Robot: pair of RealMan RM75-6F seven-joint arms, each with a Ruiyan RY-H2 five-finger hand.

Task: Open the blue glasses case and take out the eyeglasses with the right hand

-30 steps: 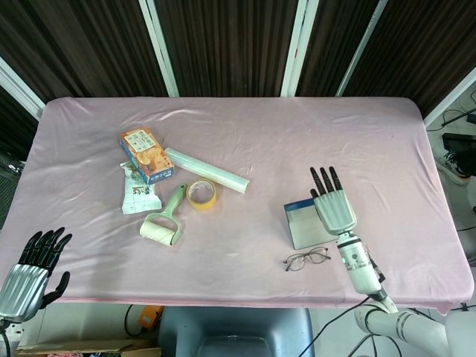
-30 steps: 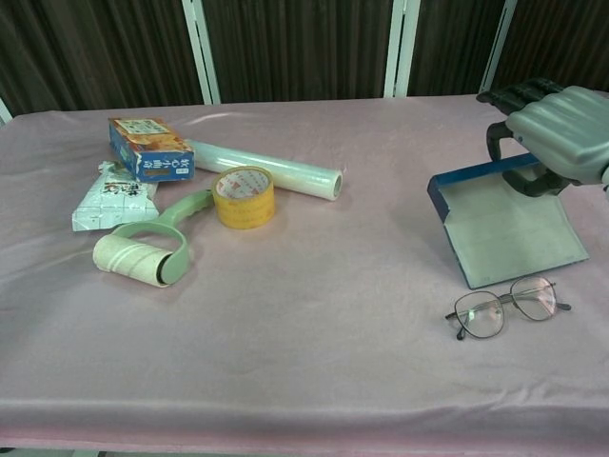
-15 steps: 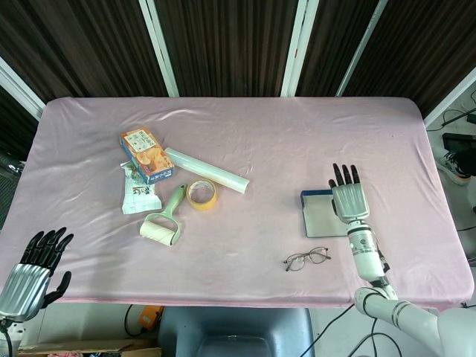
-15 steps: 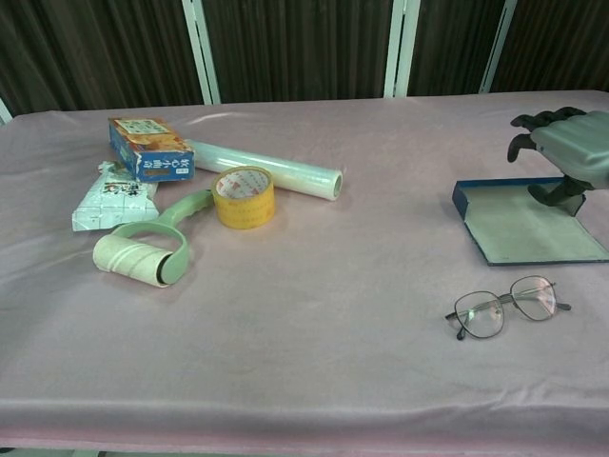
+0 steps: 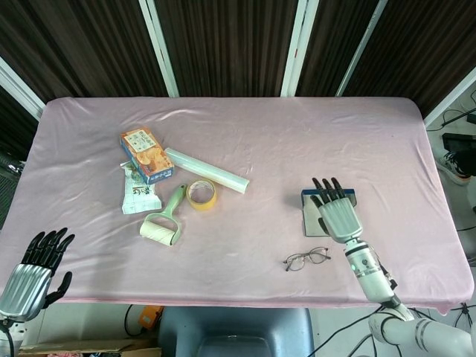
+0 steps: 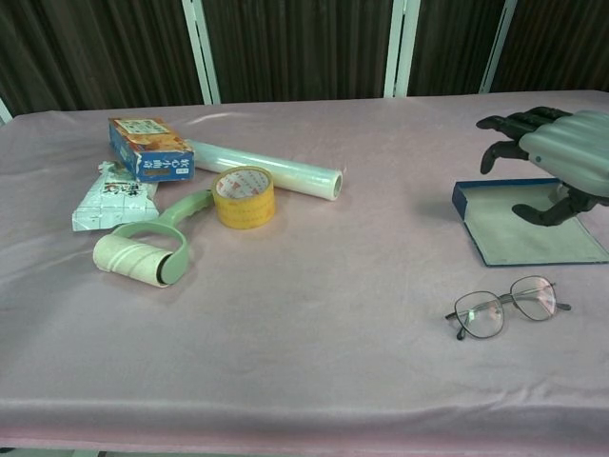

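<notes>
- Eyeglasses [image 6: 509,306] lie on the pink tablecloth [image 5: 245,149], lenses up, just in front of the blue glasses case [image 6: 528,231] and apart from it; from where I sit the main goal looks met.
- Case lies flat and open near the table's right side, pale lining up, blue edge toward the far side.
- My right hand [image 6: 557,157] hovers over the case with fingers spread and bent down, holding nothing; the thumb hangs close to the lining, and I cannot tell whether it touches.
- My left hand [image 5: 33,271] waits off the near left table edge, fingers apart, empty.
- I judge the step in hand to be clearing off the case. I would lift straight up before pulling back, so no fingertip drags the light case.
- I would also keep the wrist's path away from the glasses, which sit just near-side of the case: a brush on that thin frame could sweep them to the table edge.
- Tape roll [image 5: 201,194], lint roller [image 5: 163,222], film roll [image 5: 207,169] and box [image 5: 146,154] sit well apart to the left, out of my way.
</notes>
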